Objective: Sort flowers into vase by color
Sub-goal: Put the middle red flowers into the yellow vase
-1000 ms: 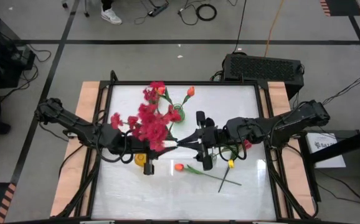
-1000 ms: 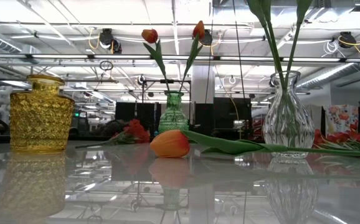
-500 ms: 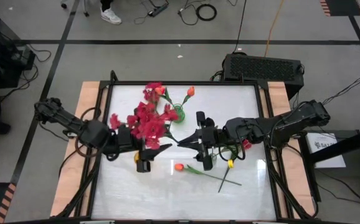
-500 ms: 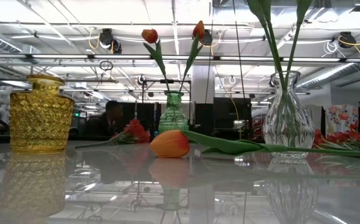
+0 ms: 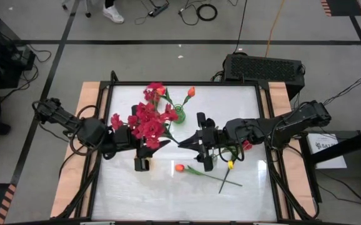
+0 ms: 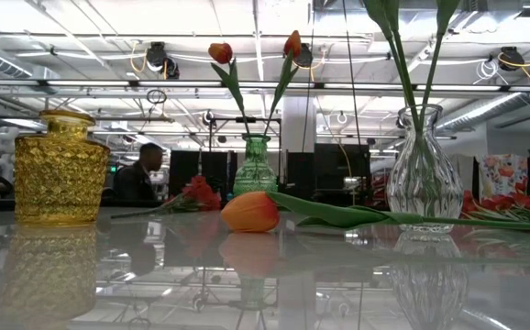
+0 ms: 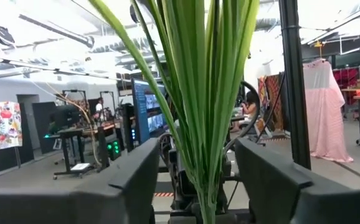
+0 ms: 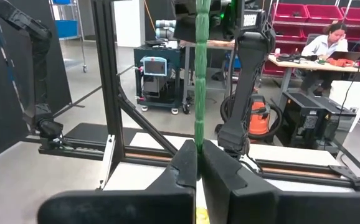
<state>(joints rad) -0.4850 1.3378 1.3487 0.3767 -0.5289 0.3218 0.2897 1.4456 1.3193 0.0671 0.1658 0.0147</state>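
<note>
Your white worktop [image 5: 168, 194] carries a yellow vase [image 6: 60, 168], a green vase [image 6: 254, 169] with two orange tulips and a clear vase [image 6: 421, 174]. Your left gripper [image 7: 195, 186], fingers spread, has the crimson spray's leaves [image 7: 198, 74] between them; your right gripper [image 8: 198, 163] is clamped on a green stem [image 8: 200, 74]. One tulip [image 5: 179, 167] lies loose.

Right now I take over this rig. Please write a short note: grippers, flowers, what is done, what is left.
Left gripper: open, with the stems of the crimson-pink sprays between its fingers.
Right gripper: shut on a green stem, by the clear glass vase.
Done: two orange-red tulips in the green glass vase.
Left: one orange tulip lies flat; the yellow glass vase shows no flowers.
</note>
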